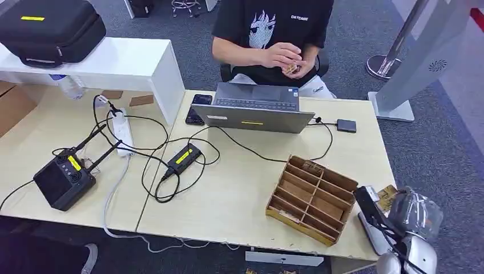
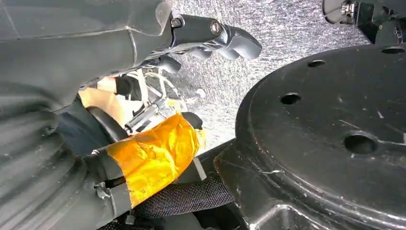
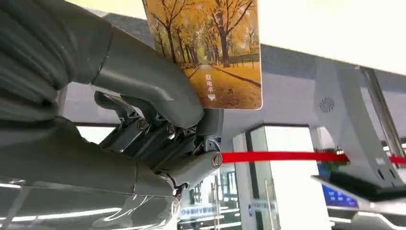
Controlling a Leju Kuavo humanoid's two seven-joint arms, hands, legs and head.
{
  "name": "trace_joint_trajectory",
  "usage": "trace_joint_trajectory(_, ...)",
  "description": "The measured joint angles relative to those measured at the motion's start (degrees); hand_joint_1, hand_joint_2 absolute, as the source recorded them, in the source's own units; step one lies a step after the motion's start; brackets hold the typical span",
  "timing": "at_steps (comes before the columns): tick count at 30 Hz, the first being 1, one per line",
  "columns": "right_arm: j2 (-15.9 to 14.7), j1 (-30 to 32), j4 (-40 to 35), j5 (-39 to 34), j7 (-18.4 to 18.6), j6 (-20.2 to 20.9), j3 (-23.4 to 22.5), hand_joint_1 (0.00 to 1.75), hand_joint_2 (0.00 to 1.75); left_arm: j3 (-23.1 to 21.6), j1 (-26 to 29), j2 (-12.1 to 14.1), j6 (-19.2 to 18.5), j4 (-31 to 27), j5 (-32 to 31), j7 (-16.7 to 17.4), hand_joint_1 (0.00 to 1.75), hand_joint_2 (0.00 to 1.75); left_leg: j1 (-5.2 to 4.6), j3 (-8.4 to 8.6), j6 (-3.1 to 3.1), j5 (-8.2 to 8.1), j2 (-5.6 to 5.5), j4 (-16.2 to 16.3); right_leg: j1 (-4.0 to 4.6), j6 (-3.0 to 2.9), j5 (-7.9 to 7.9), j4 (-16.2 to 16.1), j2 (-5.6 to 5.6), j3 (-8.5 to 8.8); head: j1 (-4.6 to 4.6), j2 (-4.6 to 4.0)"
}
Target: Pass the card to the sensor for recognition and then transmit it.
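The right hand [image 3: 158,129] grips a card [image 3: 210,48] printed with an autumn tree avenue, thumb pressed over one face and fingers curled behind, holding it by its lower edge. The card looks thin, light, stiff and glossy, so likely slippery; a hold near one edge leaves the rest free for reading. In the head view that hand [image 1: 414,220] sits off the bench's [image 1: 228,194] near right corner, the card itself hard to make out there. The left hand [image 2: 210,38] hangs over carpet, fingers loosely curled, holding nothing. Which object is the sensor cannot be told.
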Motion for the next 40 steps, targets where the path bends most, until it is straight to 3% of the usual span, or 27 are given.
trace_joint_trajectory(6,-0.22,0.09,0.68,1.90,1.88,4.98,1.94,1.75,1.75,-0.35,0.01,-0.11,0.02,0.04,1.07,0.11,0.00,1.75,0.00,0.01,0.00,0.00,0.00,0.00,0.00,0.00,0.00,0.00,0.00,-0.01,0.00,0.00)
trace_joint_trajectory(12,-0.42,0.11,1.18,1.88,2.36,5.81,3.43,1.75,1.75,-0.72,0.02,-0.13,0.02,0.22,1.62,0.11,0.00,1.75,0.00,0.00,0.00,0.00,0.00,0.00,0.00,0.00,0.00,0.00,0.00,-0.01,0.00,0.00)
trace_joint_trajectory(17,-0.44,0.85,-0.72,-0.04,0.57,0.84,4.50,1.75,1.75,-0.81,0.09,-0.26,0.02,0.33,2.07,-0.02,0.00,1.75,0.00,-0.01,0.00,0.00,-0.01,0.00,0.00,0.00,0.00,0.00,0.00,-0.01,0.00,0.00)
trace_joint_trajectory(19,-0.15,1.77,-3.44,-1.49,-0.70,-2.11,5.27,1.75,1.75,-0.83,0.13,-0.31,0.07,0.37,2.40,-0.15,0.00,1.75,0.00,-0.01,0.00,0.00,-0.01,0.00,0.00,0.00,0.00,0.00,-0.01,-0.01,-0.02,0.00)
trace_joint_trajectory(26,1.03,3.81,-14.80,-3.54,-3.35,-6.65,9.60,1.75,1.75,-0.96,0.17,-0.61,0.70,0.46,2.78,-0.33,0.00,1.75,0.00,-0.02,0.00,0.00,0.01,-0.01,0.01,0.00,0.00,0.01,0.00,-0.01,0.00,0.00)
trace_joint_trajectory(30,0.79,1.53,-20.02,-4.48,-3.63,-4.55,15.15,1.75,1.75,-1.84,0.01,-0.39,0.41,0.46,2.36,-0.07,0.00,1.75,0.00,0.03,-0.01,0.01,0.16,-0.03,0.01,-0.02,0.03,0.03,0.09,-0.01,0.00,0.00)
trace_joint_trajectory(34,-0.43,-3.71,-20.44,-4.59,-3.85,-1.26,21.23,1.75,1.75,-3.01,-0.31,0.19,-0.54,0.46,1.29,0.11,0.00,1.75,0.00,-0.01,0.01,0.12,0.18,-0.03,0.01,-0.01,0.13,0.05,0.12,-0.01,0.00,0.00)
trace_joint_trajectory(38,-1.49,-14.51,-14.94,-6.54,-4.55,5.50,28.33,1.75,1.75,-4.77,-1.25,1.36,-2.82,0.46,-0.53,0.52,0.00,1.75,0.03,0.01,-0.07,0.24,0.34,-0.03,0.03,-0.06,0.28,0.08,0.29,-0.14,-0.02,0.00)
trace_joint_trajectory(40,-1.68,-18.36,-12.24,-6.62,-4.22,6.40,31.11,1.75,1.75,-5.33,-1.45,1.79,-3.41,0.46,-0.83,0.55,0.00,1.75,0.06,0.02,-0.03,0.31,0.20,-0.03,0.03,-0.06,0.28,0.08,0.21,-0.20,0.00,0.00)
